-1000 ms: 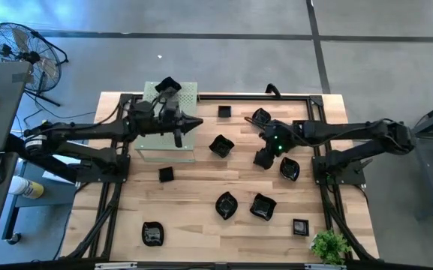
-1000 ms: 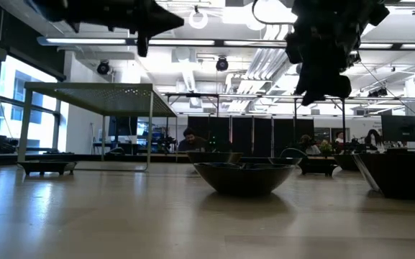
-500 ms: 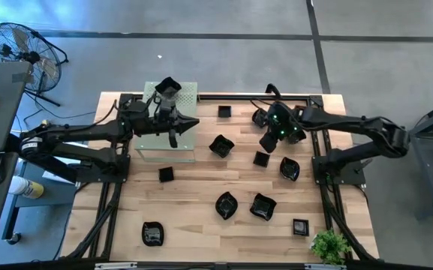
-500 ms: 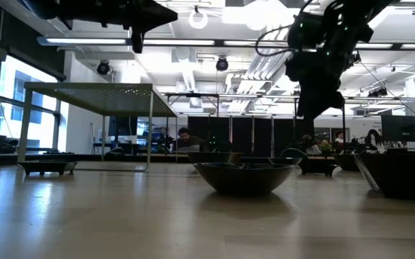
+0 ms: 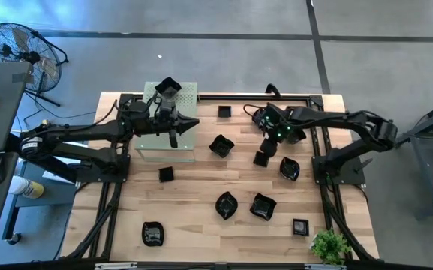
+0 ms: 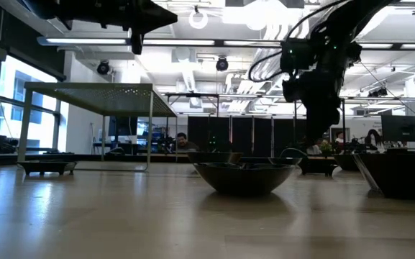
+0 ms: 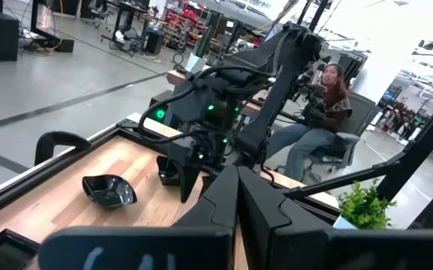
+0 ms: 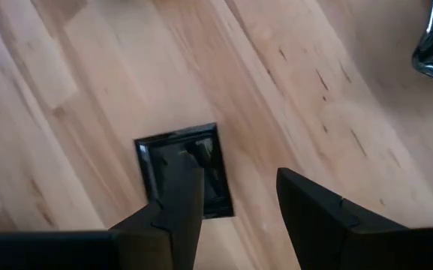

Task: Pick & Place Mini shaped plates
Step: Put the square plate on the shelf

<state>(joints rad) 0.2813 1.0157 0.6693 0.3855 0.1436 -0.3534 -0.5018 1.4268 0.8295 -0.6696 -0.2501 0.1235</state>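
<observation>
I see my right gripper (image 8: 235,199) partly open, empty, one finger over a small square plate (image 8: 182,171) on the counter (image 8: 314,112). My left gripper (image 5: 180,126) is pinched closed, holding nothing.

The left gripper (image 7: 239,196) sat low in the frame, its two dark fingers (image 7: 255,206) pressed together to a point. Beyond it the right arm (image 7: 276,82) reached down over the wooden table (image 7: 126,161), green lights glowing on its wrist, the right gripper (image 7: 188,180) hanging just above the boards. One wavy-rimmed black plate (image 7: 109,190) lay beside it; what might have been a small square plate (image 7: 167,174) sat behind. A green plant (image 7: 365,204) stood off to the side. A person (image 7: 317,124) sat in a chair beyond the table.
</observation>
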